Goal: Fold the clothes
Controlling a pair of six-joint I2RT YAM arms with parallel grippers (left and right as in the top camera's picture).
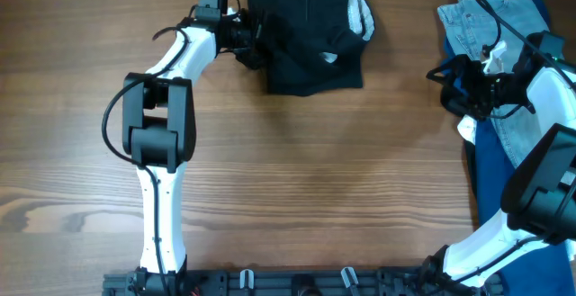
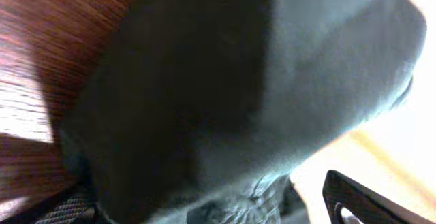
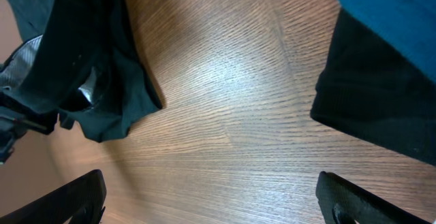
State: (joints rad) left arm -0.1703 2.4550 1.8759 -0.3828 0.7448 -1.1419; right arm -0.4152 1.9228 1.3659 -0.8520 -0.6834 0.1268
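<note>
L end effector [image 1: 255,37] spread wide at 1 garment [image 1: 310,53].

1. A wooden table [image 1: 315,197] of brown grain fills the overhead view; the same grain shows in the right wrist view [image 3: 231,115].
2. Light blue denim jeans [image 1: 477,13] lie crumpled at the far right corner of the table.
3. A dark blue fabric [image 1: 486,174] lies just beside the jeans and runs along the table's right edge towards the near side; it also shows at the upper right of the right wrist view [image 3: 395,13].
</note>
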